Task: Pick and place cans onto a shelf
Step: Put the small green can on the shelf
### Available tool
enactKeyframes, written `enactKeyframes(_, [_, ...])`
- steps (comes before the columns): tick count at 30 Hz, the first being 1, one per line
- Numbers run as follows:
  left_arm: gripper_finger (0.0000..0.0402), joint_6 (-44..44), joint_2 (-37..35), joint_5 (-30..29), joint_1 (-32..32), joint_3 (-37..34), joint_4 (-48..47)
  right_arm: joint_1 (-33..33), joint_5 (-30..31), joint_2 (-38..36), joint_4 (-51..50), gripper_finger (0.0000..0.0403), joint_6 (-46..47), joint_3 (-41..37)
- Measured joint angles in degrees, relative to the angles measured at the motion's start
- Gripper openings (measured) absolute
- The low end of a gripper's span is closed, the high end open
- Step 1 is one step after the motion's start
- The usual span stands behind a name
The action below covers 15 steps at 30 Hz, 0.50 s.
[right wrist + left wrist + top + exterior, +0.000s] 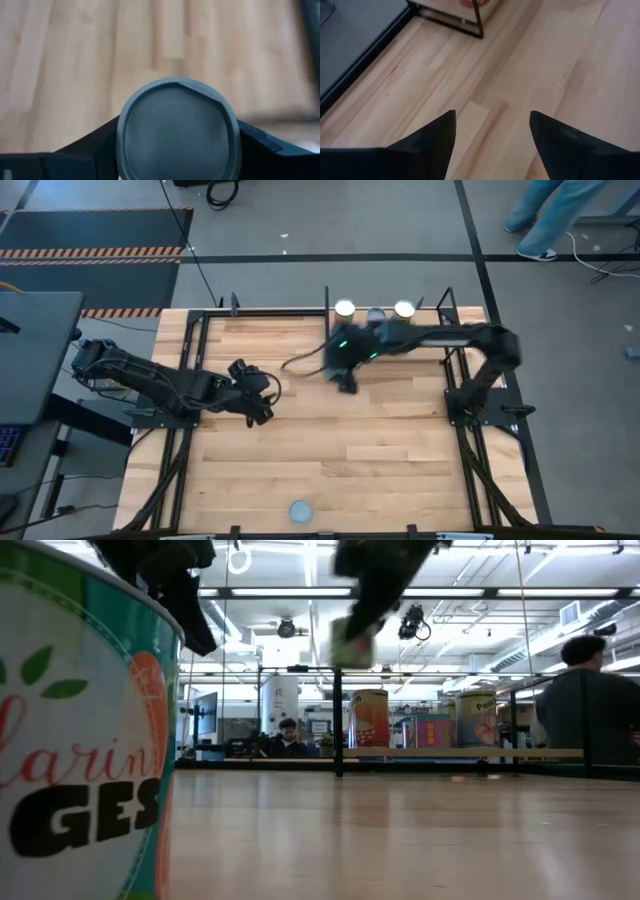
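Carry step, judging by the grip; right gripper point(177, 150) fingers clamped on a can point(177, 132), above the table point(400, 450) near the shelf point(330, 305); next, set down beside shelved cans point(345, 308); left gripper point(492, 145) fingers wide, empty.

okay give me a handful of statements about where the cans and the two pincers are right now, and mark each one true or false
1. The right pincer has a can between its fingers. True.
2. The left pincer is holding a can. False: its fingers stand apart over bare wood with nothing between them.
3. Three cans stand in a row on the shelf at the table's far edge. True.
4. The near edge of the table has no can. False: one lone can with a blue-grey top stands there.
5. The lone can's label reads in dark letters on a teal and orange side. True, in the low view.
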Motion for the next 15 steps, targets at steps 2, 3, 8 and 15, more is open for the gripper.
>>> enactKeyframes(2, [0.0259, 0.0, 0.0, 0.0, 0.0, 0.0, 1.4, -2.0, 1.9, -5.0, -5.3, 0.0284, -2.0, 0.0])
enactKeyframes(3, [0.0259, 0.0, 0.0, 0.0, 0.0, 0.0, 2.1, -3.3, 2.6, -7.5, -7.9, 0.0284, -3.0, 0.0])
enactKeyframes(8, [0.0259, -3.4, 0.0, 1.7, 0.0, 0.0, 8.0, -13.3, 3.8, -17.8, -18.6, 0.0284, -10.8, 0.0])
enactKeyframes(15, [0.0259, -2.5, 0.0, 1.2, 0.2, 0.0, 18.4, -34.4, 4.2, -21.9, -28.7, 0.0283, -33.3, 0.0])
